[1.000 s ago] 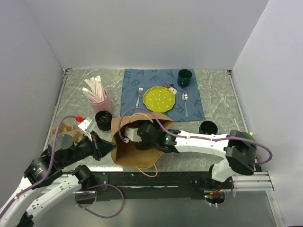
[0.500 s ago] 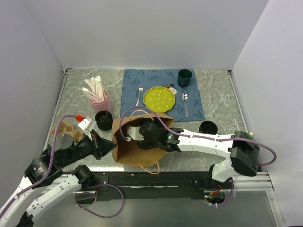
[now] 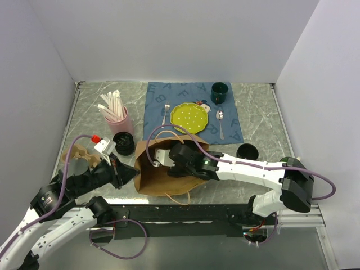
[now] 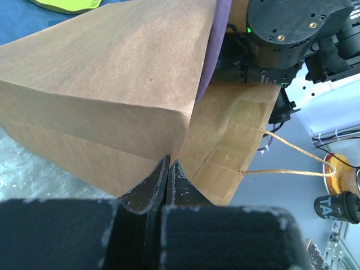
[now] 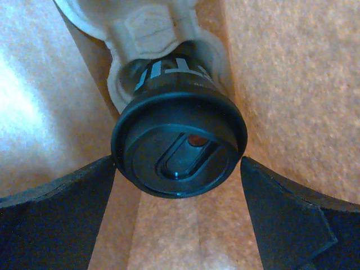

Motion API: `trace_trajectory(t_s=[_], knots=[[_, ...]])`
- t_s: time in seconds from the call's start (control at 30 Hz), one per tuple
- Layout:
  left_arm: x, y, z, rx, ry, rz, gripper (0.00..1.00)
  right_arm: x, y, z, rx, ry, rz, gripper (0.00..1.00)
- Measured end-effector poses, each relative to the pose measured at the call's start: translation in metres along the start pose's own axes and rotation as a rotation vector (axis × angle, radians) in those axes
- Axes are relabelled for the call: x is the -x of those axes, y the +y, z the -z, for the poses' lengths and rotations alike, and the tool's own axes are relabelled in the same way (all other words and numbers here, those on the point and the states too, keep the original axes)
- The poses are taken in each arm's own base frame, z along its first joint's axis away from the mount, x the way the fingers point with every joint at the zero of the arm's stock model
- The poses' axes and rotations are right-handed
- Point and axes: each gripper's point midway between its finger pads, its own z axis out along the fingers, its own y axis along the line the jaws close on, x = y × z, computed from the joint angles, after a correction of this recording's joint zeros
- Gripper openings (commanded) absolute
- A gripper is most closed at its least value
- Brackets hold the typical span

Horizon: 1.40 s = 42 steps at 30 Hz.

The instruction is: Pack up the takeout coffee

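Two claws meet at one open brown paper bag (image 3: 160, 179) on the worktop (image 3: 264, 124), just in front of the blue cloth (image 3: 157, 104). The left claw (image 4: 169, 166) is closed tight, its tips nipping the crease at the bag's side. The right claw (image 5: 180, 225) reaches down inside the bag and stands wide open. Its dark fingers (image 5: 50, 216) flank the takeout coffee (image 5: 179, 147) on both sides, apart from it, gripping nothing. The coffee, a black cup with its round lid on, sits within the bag in a pale moulded carrier (image 5: 152, 28), brown paper all around it. Outside the bag, another black cup (image 3: 247, 151) stands near the right arm. A third black cup (image 3: 123, 143) stands just beside the pink cup of straws (image 3: 119, 121).
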Motion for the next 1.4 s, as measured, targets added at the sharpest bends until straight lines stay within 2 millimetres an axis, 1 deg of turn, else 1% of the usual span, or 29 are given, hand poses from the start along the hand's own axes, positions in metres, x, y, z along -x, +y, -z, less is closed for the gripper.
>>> trace_trajectory(t_s=[0.27, 0.6, 0.9, 1.1, 1.27, 1.4], knots=[[0.003, -0.002, -0.004, 0.006, 0.010, 0.018, 0.01, -0.002, -0.005, 0.012, 0.005, -0.003, -0.012, 0.99], [0.007, -0.005, -0.007, 0.005, 0.007, 0.037, 0.01, -0.006, 0.001, 0.027, 0.055, -0.020, -0.032, 0.98], [0.013, -0.008, -0.007, 0.005, -0.001, 0.061, 0.01, -0.009, 0.000, 0.042, 0.086, -0.039, -0.045, 0.96], [0.016, -0.011, -0.010, 0.010, 0.006, 0.097, 0.01, -0.007, -0.005, 0.055, 0.100, -0.058, -0.064, 0.94], [0.017, -0.013, -0.014, 0.021, 0.021, 0.141, 0.01, 0.000, -0.015, 0.071, 0.094, -0.096, -0.084, 0.92], [0.022, -0.016, -0.013, 0.029, 0.023, 0.184, 0.01, 0.008, -0.024, 0.085, 0.087, -0.134, -0.104, 0.91]])
